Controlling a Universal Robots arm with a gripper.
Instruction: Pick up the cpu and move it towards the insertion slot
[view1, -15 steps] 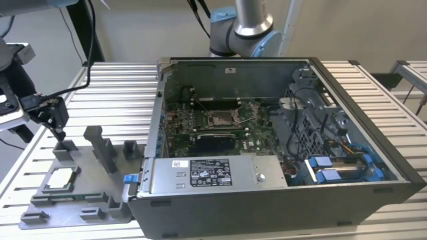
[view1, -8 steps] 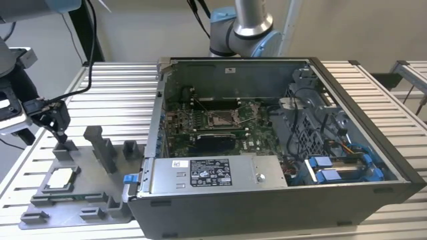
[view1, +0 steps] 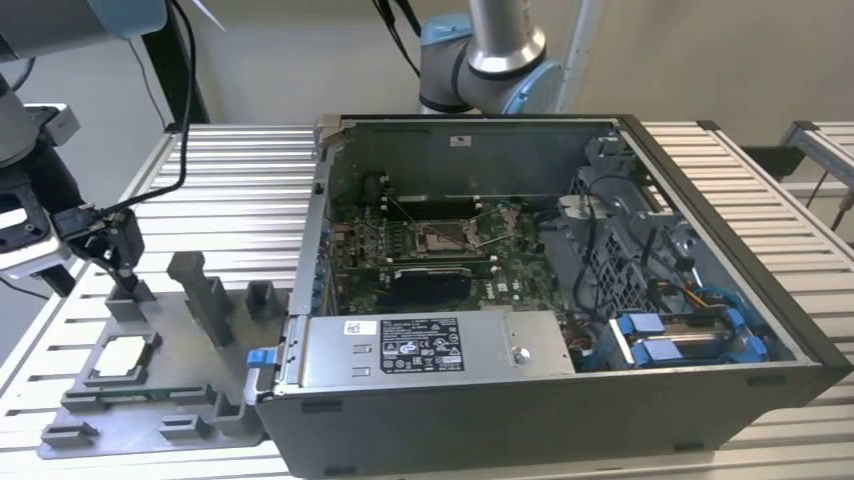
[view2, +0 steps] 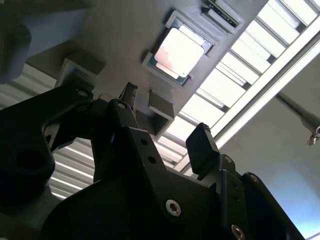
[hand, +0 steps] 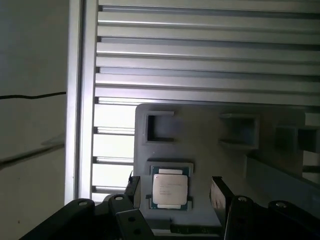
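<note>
Cpu (hand: 170, 189) — you'll find it lying flat in the square nest of the grey tray (hand: 200, 130), not yet lifted. Your gripper (hand: 175, 190) hangs above it with its fingers (hand: 218, 192) spread wide, holding nothing. In the first wrist view the chip sits between them, touching neither. The insertion slot (view1: 445, 237) lies well apart — inside the computer case (view1: 534, 420).

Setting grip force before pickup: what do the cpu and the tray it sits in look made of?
The cpu: pale silver lid with a soft sheen, likely metal, with a greenish rim that looks like circuit board. The tray: matte, uniform grey with moulded blocks, probably plastic.
</note>
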